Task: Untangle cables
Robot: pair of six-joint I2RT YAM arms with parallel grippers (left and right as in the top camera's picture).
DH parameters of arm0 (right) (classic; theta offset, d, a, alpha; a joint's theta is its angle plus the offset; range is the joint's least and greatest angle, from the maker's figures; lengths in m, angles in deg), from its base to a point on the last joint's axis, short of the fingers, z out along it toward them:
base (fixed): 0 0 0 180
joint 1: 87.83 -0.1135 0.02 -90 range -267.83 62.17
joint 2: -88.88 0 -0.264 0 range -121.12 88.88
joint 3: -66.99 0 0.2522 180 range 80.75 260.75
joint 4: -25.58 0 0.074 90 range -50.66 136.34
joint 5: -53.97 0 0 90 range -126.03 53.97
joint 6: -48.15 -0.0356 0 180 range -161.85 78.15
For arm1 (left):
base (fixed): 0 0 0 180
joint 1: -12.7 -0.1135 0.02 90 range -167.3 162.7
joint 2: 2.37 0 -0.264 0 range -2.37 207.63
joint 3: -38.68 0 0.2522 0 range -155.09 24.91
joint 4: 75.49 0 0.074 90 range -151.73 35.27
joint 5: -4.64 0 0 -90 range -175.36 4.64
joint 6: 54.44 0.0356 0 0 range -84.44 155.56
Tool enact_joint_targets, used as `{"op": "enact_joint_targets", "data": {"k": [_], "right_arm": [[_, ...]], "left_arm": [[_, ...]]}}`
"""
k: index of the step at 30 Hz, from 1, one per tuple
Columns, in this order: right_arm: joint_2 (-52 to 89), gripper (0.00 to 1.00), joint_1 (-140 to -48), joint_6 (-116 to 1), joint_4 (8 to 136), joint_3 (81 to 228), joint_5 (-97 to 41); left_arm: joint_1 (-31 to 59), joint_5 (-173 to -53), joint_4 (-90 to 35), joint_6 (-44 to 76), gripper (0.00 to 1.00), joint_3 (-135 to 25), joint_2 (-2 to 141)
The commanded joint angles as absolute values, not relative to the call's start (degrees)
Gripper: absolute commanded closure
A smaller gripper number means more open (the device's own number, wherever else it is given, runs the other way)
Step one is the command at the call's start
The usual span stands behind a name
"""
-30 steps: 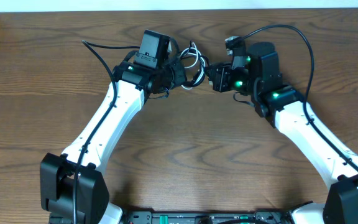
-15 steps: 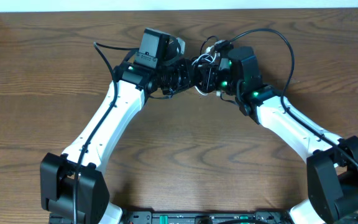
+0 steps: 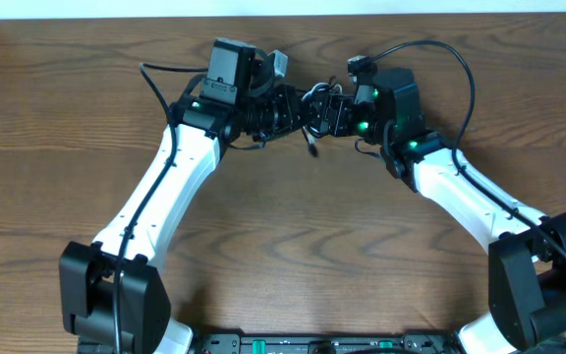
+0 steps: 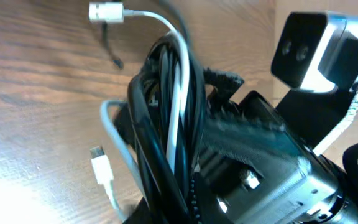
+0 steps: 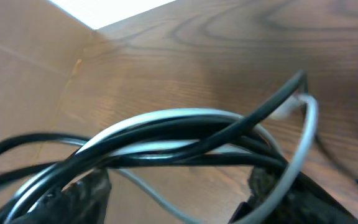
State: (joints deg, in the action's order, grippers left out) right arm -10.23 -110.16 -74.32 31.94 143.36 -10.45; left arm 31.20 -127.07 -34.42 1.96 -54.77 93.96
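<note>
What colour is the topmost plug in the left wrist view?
White, the small rectangular plug, clearest in left wrist view.

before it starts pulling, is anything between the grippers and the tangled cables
Nothing visible does: the left gripper and right gripper both sit right at the cables, whose black and white strands fill both wrist views. The left gripper holds them.

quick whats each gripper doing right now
left gripper: at the cables, closed on them
right gripper: open, fingers spread, cables lying across them
</note>
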Motion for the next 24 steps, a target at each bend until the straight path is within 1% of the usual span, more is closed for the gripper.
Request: {"op": "enact_joint_targets", "data": {"k": [1, 4, 9, 14, 19, 24], "right_arm": [[-8.8, 0.24, -108.4, -75.0, 32.2, 143.7, -3.3], [-5.9, 0.23, -106.3, -75.6, 33.9, 143.7, -0.9], [-1.8, 0.23, -104.7, -75.2, 38.1, 143.7, -0.8], [1.2, 0.26, -103.1, -71.2, 42.6, 143.7, -1.6], [1.2, 0.30, -102.0, -65.4, 47.7, 143.7, -5.9], [0.9, 0.44, -102.0, -55.9, 55.2, 143.7, -11.0]], "left_arm": [[31.6, -129.1, -34.6, 4.9, 0.93, -55.6, 93.1], [30.7, -127.7, -33.7, 6.8, 0.93, -55.6, 93.1], [29.7, -124.7, -31.8, 10.2, 0.93, -55.6, 93.1], [28.8, -124.7, -31.3, 14.8, 0.92, -55.6, 93.1], [27.9, -126.2, -30.4, 15.7, 0.92, -55.6, 93.1], [25.9, -134.2, -30.5, 15.9, 0.92, -55.6, 93.1]]}}
